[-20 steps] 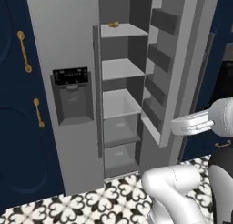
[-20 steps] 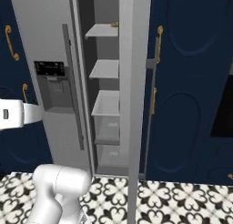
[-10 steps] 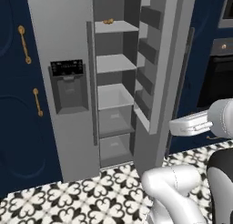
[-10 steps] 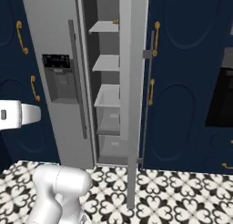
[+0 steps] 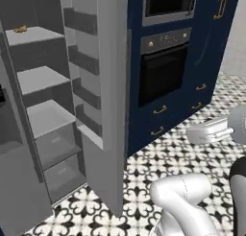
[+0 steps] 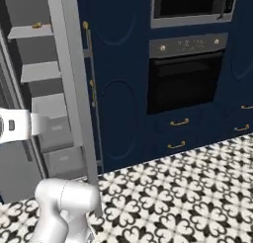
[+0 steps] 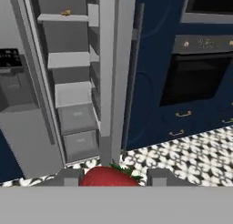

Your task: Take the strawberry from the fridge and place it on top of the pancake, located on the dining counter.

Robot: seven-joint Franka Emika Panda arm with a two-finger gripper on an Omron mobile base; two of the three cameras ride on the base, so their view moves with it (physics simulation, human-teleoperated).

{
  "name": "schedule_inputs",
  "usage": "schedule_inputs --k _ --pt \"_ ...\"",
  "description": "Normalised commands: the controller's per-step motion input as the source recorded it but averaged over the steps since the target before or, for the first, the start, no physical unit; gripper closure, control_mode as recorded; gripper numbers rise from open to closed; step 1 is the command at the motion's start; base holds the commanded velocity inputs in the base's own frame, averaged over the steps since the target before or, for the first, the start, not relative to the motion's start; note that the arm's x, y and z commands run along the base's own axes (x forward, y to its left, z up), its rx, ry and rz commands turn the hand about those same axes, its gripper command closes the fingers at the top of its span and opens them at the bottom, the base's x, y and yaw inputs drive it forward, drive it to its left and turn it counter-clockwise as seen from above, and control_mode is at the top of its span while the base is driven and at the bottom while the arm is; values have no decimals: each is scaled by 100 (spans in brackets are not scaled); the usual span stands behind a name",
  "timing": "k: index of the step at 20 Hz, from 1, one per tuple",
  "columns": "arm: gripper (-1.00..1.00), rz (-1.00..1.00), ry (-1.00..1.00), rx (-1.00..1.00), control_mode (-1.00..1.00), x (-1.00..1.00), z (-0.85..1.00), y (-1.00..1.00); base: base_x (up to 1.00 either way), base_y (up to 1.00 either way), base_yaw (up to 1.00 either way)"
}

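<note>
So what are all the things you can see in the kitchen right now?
fridge: one, grey, door open, pale shelves, on the left.
small golden-brown food: one, on the top fridge shelf.
oven: one, black with a silver panel, set in the navy cabinets, right of the fridge.
gold handles: several, on the navy drawers below the oven.
floor: black-and-white patterned tiles.
strawberry: one, red, between the jaws in the hand view.
gripper: one, dark, jaws shut on the strawberry.
arm: one, white, low in the base views.
</note>
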Motion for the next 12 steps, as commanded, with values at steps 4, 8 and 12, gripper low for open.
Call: schedule_inputs --k 4,8,12 --pt "100 0 0 0 100 0 0 0 0 -31 -79" --pt "100 0 0 0 100 0 0 0 0 -38 -82" --pt "100 0 0 0 100 0 0 0 0 -43 -80"
